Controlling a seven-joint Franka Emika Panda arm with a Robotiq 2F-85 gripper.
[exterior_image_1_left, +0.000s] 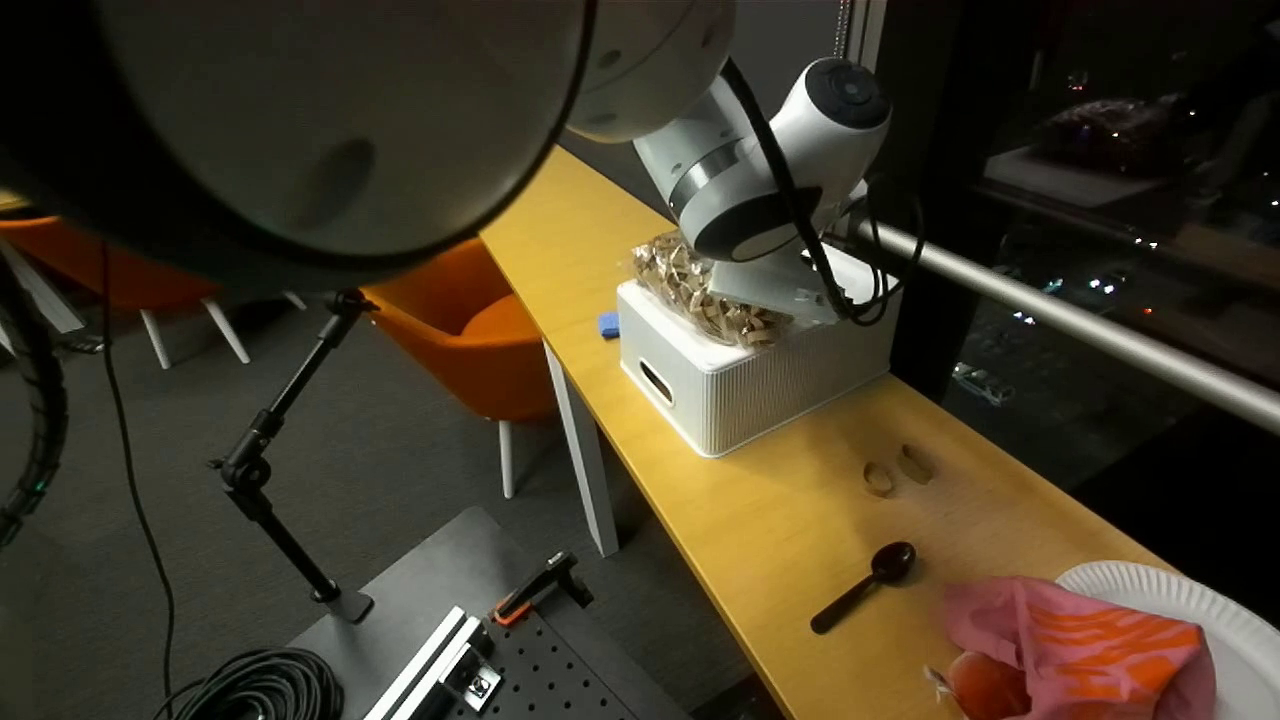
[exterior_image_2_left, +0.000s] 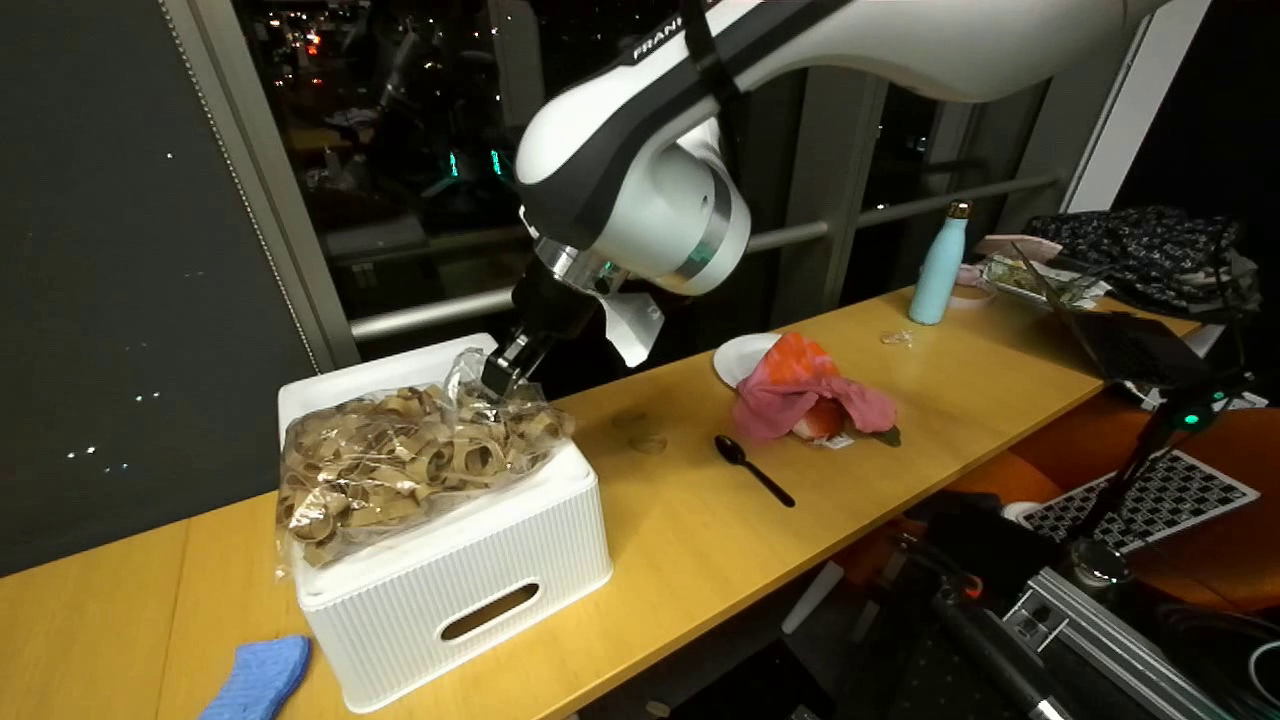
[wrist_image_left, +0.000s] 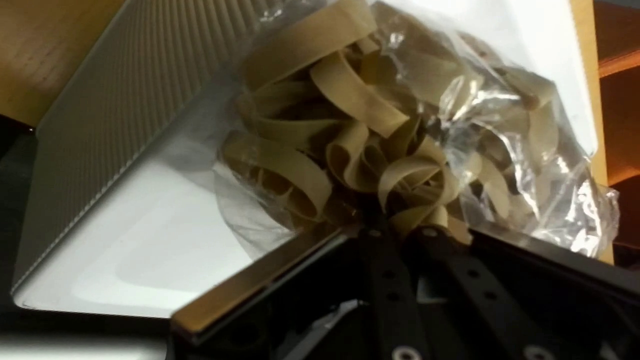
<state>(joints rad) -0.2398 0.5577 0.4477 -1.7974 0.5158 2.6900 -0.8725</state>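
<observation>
In an exterior view, the gripper reaches down to a clear bag of tan loops atop a ribbed white box. In an exterior view, the arm hides the gripper; the box nearly spans the table, with two loose loops and a spoon past it. In the wrist view, fingers stand nearly together, tips lost in shadow; whether they grip a loop cannot be told. Plastic spills past the box's edge.
</observation>
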